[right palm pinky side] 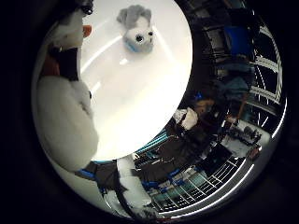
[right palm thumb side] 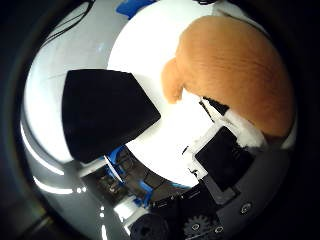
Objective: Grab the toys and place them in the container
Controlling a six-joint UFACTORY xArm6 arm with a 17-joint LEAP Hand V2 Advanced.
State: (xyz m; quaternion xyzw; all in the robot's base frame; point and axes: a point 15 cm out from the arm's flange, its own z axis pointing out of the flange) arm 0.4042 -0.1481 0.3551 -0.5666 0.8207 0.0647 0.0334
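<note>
While a grey plush toy (right palm pinky side: 136, 29) lies on the white table (right palm pinky side: 140, 93), the black container (right palm thumb side: 102, 115) stands beside.

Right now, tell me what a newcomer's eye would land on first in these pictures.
The big orange furry plush toy stands out first: it fills much of the thumb side view, so it is close to the palm, next to the hand. Next comes the small grey and white plush animal with big dark eyes, lying alone on the round white table. A black wedge-shaped container sits at the table's edge.
</note>
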